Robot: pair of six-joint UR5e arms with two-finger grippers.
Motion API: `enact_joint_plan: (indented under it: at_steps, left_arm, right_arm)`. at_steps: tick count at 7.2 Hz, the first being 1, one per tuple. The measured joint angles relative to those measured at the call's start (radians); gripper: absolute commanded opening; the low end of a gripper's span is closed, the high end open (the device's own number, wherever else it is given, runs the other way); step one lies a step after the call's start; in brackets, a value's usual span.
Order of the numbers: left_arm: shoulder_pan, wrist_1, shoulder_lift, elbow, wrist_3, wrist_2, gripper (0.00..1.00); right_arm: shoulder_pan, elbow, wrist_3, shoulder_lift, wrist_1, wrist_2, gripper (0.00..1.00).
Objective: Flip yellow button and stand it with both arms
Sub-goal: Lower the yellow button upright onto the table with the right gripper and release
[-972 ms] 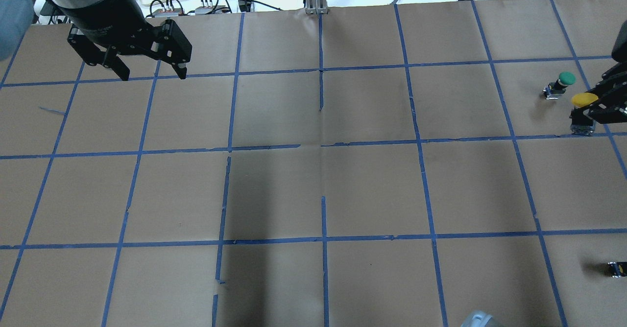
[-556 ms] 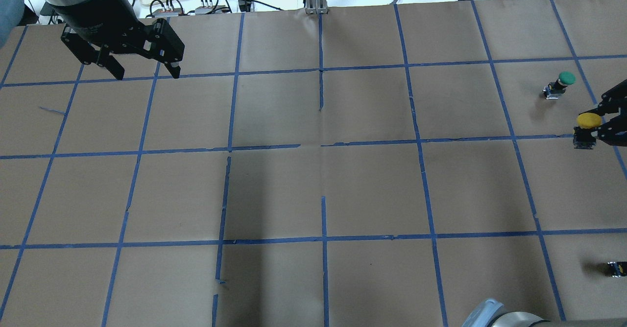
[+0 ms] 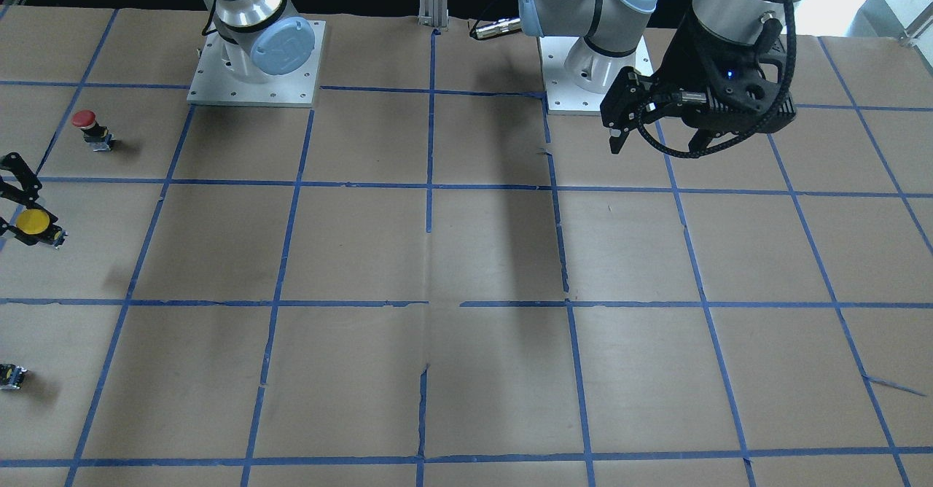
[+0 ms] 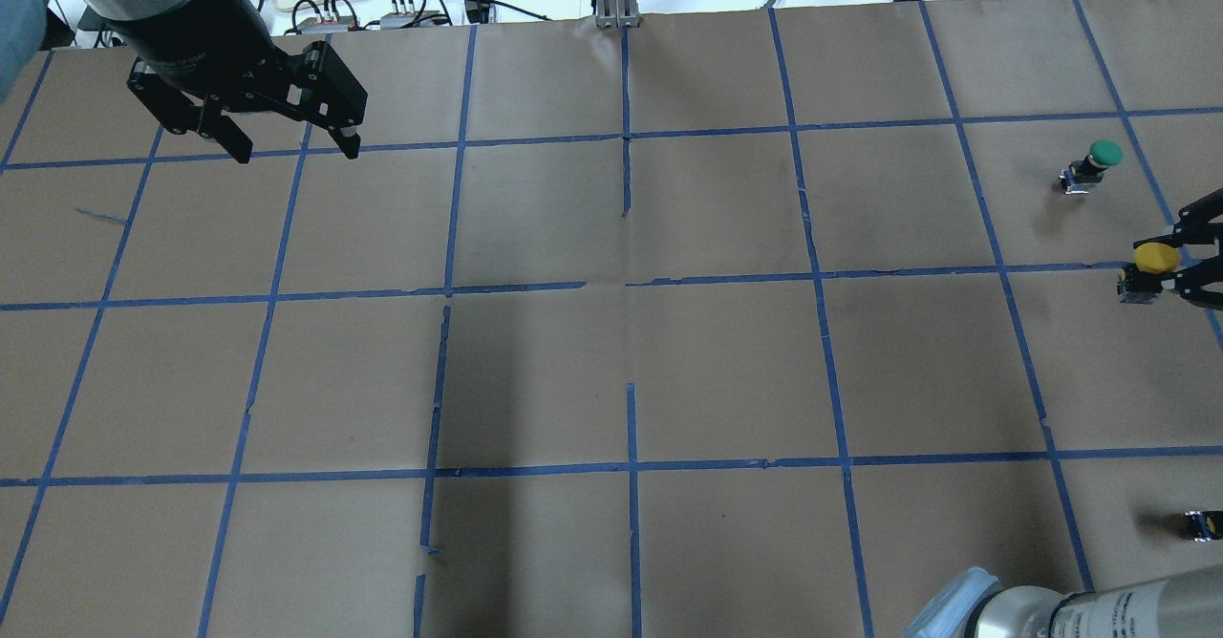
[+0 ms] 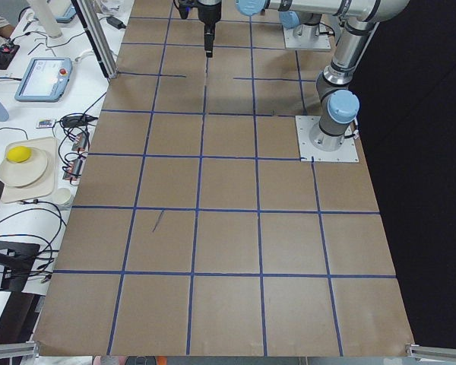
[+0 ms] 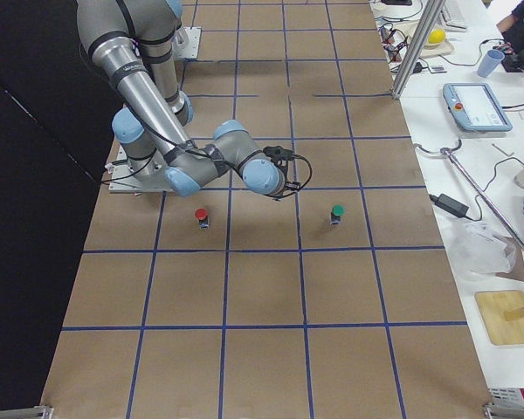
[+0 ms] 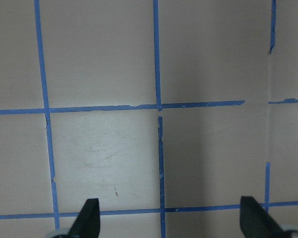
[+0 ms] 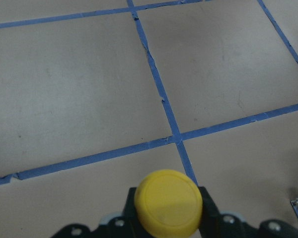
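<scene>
The yellow button (image 4: 1155, 258) is upright, cap up, at the table's far right edge. It also shows in the front view (image 3: 33, 221) and fills the bottom of the right wrist view (image 8: 168, 202). My right gripper (image 4: 1168, 265) is shut on it, with a black finger on each side of its collar. Its base is well above the paper. In the right side view the right gripper (image 6: 284, 182) hides it. My left gripper (image 4: 294, 153) is open and empty, high over the left side, also in the front view (image 3: 656, 144) and left wrist view (image 7: 171, 223).
A green-capped button (image 4: 1099, 160) stands beyond the yellow one, also in the right side view (image 6: 337, 212). A red-capped button (image 3: 86, 125) stands on its robot side. A small dark base (image 4: 1202, 524) is cut off at the right edge. Brown paper with blue tape grid (image 4: 631, 285) covers the table.
My right gripper has carried the yellow button toward the robot and lower, nearer the paper. My left gripper has shifted only slightly and stays open.
</scene>
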Motion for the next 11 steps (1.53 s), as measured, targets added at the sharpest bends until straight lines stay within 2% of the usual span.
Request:
enact_joint_plan:
  at_steps: [5, 7, 9, 11]
  left_arm:
    - [0.000, 0.003, 0.003, 0.012, -0.001, -0.003, 1.00]
    - [0.000, 0.005, 0.002, 0.011, -0.001, -0.002, 1.00]
    - [0.000, 0.007, 0.003, 0.008, -0.001, -0.002, 1.00]
    - [0.001, 0.007, 0.013, -0.004, -0.001, -0.003, 1.00]
  right_arm:
    - [-0.073, 0.000, -0.221, 0.073, 0.028, 0.009, 0.08]
    - [-0.086, -0.003, -0.254, 0.098, 0.044, 0.010, 0.09]
    - [-0.087, -0.005, -0.274, 0.119, 0.049, 0.010, 0.13]
    - [-0.088, -0.005, -0.278, 0.125, 0.050, 0.008, 0.24]
